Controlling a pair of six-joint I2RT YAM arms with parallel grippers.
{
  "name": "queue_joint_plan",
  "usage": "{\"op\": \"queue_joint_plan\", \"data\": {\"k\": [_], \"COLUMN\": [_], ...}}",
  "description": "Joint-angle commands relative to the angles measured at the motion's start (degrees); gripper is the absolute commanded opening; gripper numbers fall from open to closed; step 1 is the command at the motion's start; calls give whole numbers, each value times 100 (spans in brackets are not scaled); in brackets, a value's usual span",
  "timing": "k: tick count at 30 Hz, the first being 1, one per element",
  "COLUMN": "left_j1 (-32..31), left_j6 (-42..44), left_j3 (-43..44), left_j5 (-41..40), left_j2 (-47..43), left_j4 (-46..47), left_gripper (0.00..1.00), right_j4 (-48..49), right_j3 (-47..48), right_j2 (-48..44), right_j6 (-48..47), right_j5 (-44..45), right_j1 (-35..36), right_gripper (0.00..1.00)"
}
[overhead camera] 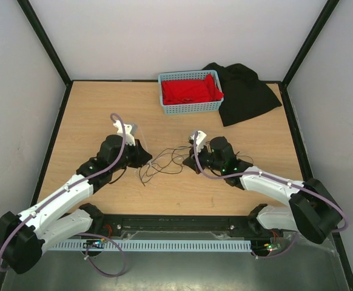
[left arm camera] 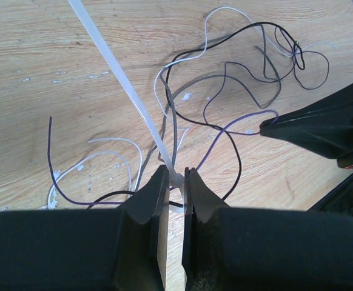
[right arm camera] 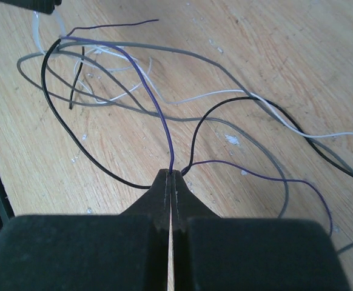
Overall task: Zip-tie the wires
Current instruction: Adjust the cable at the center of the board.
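Top external: arms (overhead camera: 73, 191) crouched; left end effector (left arm camera: 175, 176) clamps zip tie (left arm camera: 121, 79), right end effector (right arm camera: 171, 176) clamps wires (right arm camera: 157, 103).

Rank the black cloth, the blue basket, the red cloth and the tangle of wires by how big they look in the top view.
1. black cloth
2. blue basket
3. red cloth, lying inside the basket
The wires spread about as wide as the red cloth, so those two stay unranked.
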Motion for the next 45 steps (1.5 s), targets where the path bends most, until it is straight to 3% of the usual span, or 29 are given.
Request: {"op": "queue_joint_plan", "data": {"k": [1,10,18,19,27,29,34,45], "left_j1": [55,111,158,170,202,216,236,348], "left_j6": [69,130,354,390,653,664,668,632], "left_j3": [177,225,345,375,501,456,342,60], "left_j5": [-133,-223,-265,-281,-245,-246,-183,17], "left_j2": [-121,-266,-266,-267,-242,-245,-296,-426], "left_j4": [-127,-258,-315,-328,-456,-461,-456,-459], "left_gripper": [0,0,0,0,0,0,0,0], "right_j4": [-287,-443,-241,-284,-536,-537,-482,-306], "right_j3": [-40,-253,-335,-314,1,134,543,1960], "right_j2": [-263,-483,-79,-20,-438,-608,-398,1554], "right_j6": [73,187,44,33,63,108,150,41], "right_j5": [-9,155,-1092,-1114,-793,-633,-277,-196], "right_j1": [-146,-391,-359,-337,-305,-309,-312,-331], "right_gripper": [0,0,0,2,58,65,67,66]}}
